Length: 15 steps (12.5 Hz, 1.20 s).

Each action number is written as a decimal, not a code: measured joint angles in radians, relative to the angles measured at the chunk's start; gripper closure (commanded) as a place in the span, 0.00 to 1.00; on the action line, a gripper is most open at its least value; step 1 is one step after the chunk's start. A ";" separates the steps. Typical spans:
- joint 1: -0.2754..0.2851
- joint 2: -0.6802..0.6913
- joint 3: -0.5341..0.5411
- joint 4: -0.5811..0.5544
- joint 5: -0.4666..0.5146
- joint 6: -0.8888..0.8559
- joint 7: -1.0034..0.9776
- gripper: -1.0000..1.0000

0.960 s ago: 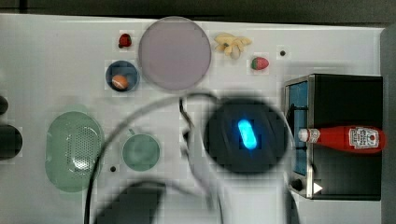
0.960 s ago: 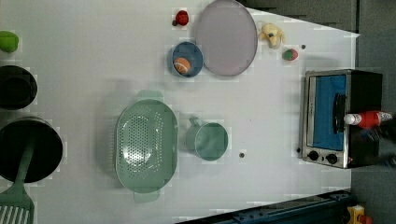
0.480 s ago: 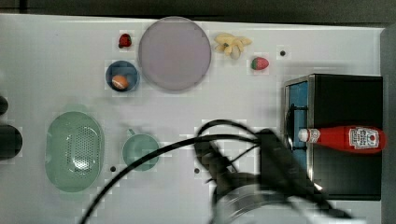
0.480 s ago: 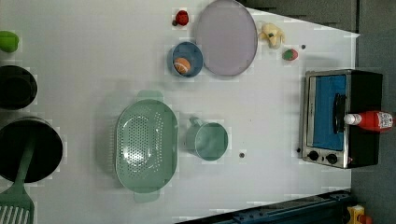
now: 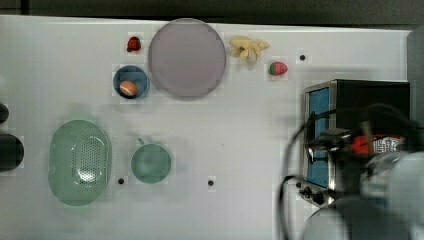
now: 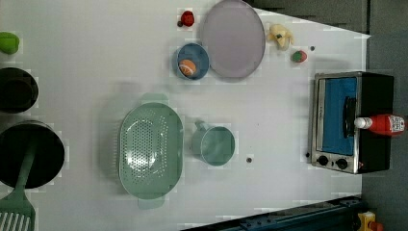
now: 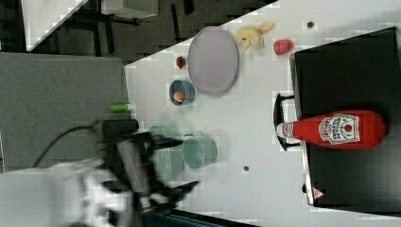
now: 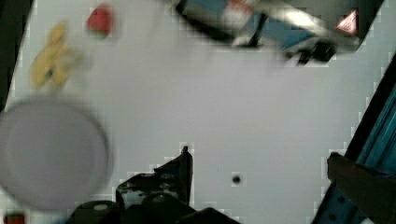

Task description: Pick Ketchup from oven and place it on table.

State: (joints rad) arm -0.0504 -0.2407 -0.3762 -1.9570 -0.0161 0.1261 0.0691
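- Top view: ketchup [image 5: 385, 145] lies on its side on top of the oven [image 5: 370, 97], at the top view's right edge of the table [image 5: 240, 130]. Blurred arm [image 5: 380, 185] overlaps the oven and hides most of the bottle. Also on the table: purple plate [image 5: 186, 57], green colander [image 5: 80, 162], green mug [image 5: 151, 163].
- Left view: ketchup on the oven's black top, white cap toward the door handle, just past the glass front. No arm over it here.
- Right view: bottle lies flat on the oven roof, cap at the front edge above the handle. Gripper [image 7: 182, 163] is well apart from it, by the mug and colander, jaws spread wide, holding nothing.
- Wrist view: one dark finger [image 8: 180, 170] over bare table, nothing between the jaws; oven front blurred at the frame edge.
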 measured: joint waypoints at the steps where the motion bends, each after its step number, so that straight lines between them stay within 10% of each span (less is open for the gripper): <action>1: 0.001 0.046 -0.049 -0.002 0.003 0.032 0.000 0.00; 15: -0.037 0.508 -0.291 -0.009 0.133 0.492 0.000 0.00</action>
State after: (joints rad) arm -0.0875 0.2676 -0.6670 -1.9658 0.1166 0.6177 0.0691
